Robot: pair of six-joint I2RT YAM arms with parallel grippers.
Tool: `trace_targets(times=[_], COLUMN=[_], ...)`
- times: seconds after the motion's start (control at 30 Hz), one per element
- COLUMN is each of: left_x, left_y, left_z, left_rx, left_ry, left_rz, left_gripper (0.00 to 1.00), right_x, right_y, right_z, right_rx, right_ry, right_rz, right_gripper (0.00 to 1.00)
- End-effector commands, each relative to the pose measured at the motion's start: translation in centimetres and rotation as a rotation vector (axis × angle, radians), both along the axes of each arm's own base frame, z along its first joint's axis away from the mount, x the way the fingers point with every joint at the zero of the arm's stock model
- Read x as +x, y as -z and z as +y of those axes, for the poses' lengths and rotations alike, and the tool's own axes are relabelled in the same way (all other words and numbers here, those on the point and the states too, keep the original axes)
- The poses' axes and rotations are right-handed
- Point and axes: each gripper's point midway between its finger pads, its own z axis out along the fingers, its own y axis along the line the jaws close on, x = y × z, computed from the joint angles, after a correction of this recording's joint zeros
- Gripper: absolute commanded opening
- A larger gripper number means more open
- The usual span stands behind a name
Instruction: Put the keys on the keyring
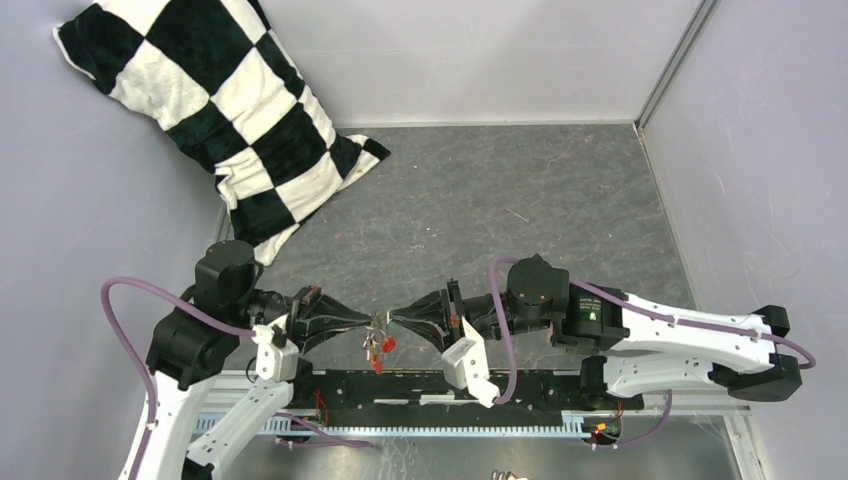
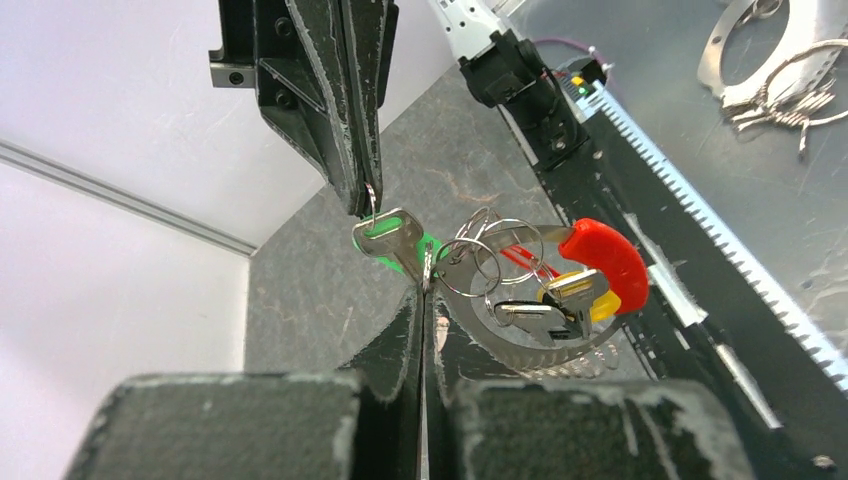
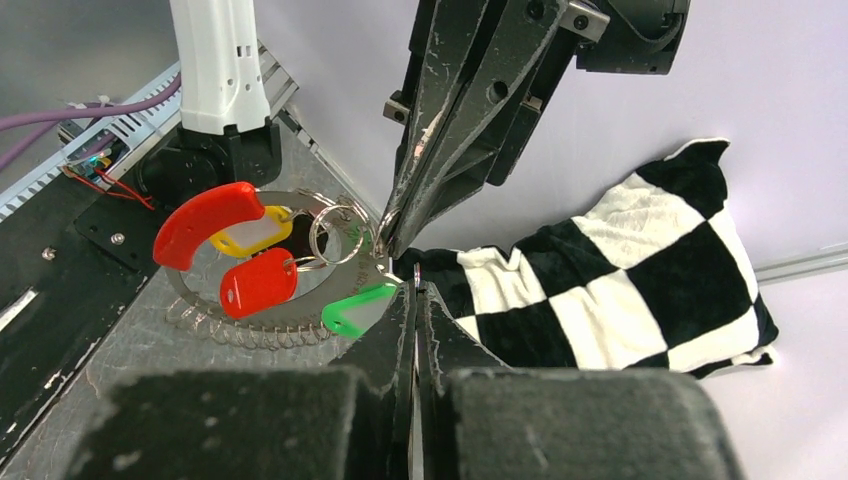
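Note:
My left gripper (image 1: pixel 366 322) and right gripper (image 1: pixel 391 322) meet tip to tip above the table's near edge, both shut. The keyring (image 2: pixel 535 352), a grey coiled arc with a red strap (image 2: pixel 610 258), hangs between them. The left gripper (image 2: pixel 425 283) pinches a thin ring at the keyring's edge. The right gripper (image 3: pixel 415 284) is shut on the small ring of the green key (image 3: pixel 358 310), whose head (image 2: pixel 397 240) sits between the two tips. The red key (image 3: pixel 258 283) and the yellow key (image 3: pixel 250 231) dangle from small rings (image 3: pixel 335 235) on the keyring.
A black-and-white checked pillow (image 1: pixel 230 110) leans in the back-left corner. A black rail (image 1: pixel 420 388) runs along the table's near edge under the grippers. More metal rings and keys (image 2: pixel 775 75) lie on the metal plate below the rail.

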Motion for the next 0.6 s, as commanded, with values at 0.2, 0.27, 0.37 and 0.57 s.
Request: trace_targets(times=[0.2,0.27,0.37,0.57], left_x=[0.4,0.4,0.2,0.1], left_y=[-1.0,-0.8,-0.6,-0.2], left_z=[-1.3,-1.4,-1.5,-1.5], left_rx=[0.016,0.031,0.046,0.055], left_ry=[0.002,0.010,0.041,0.063], left_rz=[0.493,0.543,0.587,0.603], left_gripper=[0.02,0.02,0.02,0.02], right_x=[2.3,2.6,2.5,2.3], right_y=[0.6,1.2,1.0,0.5], right_z=[-1.2,-1.6,-1.8,-1.6], right_rx=[0.014,0.020,0.030,0.044], right_ry=[0.068,0.067,0.040,0.005], right_rz=[0.034,0.053,0.072,0.079], right_gripper=[0.00,0.00,0.00,0.00])
